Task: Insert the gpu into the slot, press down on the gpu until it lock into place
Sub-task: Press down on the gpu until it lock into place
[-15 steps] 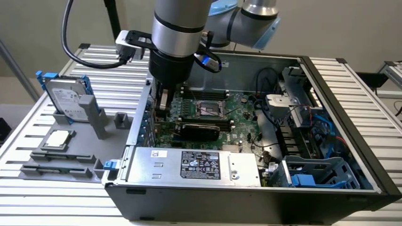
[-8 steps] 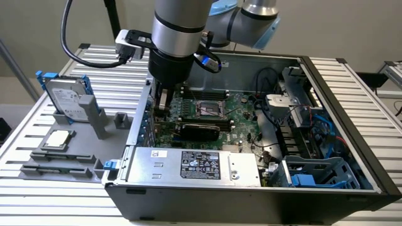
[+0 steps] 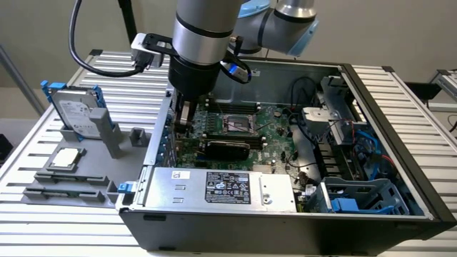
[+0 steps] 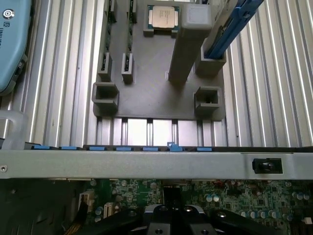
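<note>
The gpu [image 3: 227, 145] is a small black card standing on the green motherboard [image 3: 275, 139] inside the open PC case, just behind the silver power supply [image 3: 221, 187]. It covers the blue slot, all but a bit at the card's lower left end in the exterior view. My gripper [image 3: 183, 126] reaches down into the case at its end on the exterior view's left, just beside that end of the card. Its fingers are close together and look shut. In the wrist view the gripper [image 4: 171, 208] hangs over the motherboard [image 4: 244, 196] just inside the case wall [image 4: 146, 164].
A grey fixture [image 4: 146, 98] outside the case carries a loose CPU [image 4: 163, 17] and a hard drive in a blue frame [image 3: 75, 112]. The square CPU socket [image 3: 239, 122] lies behind the card. Cables and a blue drive cage [image 3: 357, 198] crowd the case's other end.
</note>
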Available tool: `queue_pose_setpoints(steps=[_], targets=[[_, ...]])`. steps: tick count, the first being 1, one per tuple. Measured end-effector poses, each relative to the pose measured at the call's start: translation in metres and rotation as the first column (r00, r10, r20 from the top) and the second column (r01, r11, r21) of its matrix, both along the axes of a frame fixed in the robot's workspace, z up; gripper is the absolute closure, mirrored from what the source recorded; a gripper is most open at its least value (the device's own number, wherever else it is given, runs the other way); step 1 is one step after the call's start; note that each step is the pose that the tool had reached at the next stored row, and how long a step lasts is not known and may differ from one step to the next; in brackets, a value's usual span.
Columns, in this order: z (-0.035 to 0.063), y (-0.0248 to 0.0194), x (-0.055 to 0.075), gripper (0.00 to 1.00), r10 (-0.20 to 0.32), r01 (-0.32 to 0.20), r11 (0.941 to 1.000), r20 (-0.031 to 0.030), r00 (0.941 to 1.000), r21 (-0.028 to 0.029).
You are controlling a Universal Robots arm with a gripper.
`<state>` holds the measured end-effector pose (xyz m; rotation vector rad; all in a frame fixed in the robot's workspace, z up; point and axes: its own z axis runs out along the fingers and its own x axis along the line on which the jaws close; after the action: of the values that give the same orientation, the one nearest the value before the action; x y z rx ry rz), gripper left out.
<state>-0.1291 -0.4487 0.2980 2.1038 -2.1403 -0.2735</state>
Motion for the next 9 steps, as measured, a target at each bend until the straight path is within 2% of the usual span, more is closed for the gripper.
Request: queue_pose_setpoints(steps=[9], targets=[[-0.0002,0.0019,-0.0001,0.89,0.0,0.0,1.0,-0.0064,1.0,0.0001]])
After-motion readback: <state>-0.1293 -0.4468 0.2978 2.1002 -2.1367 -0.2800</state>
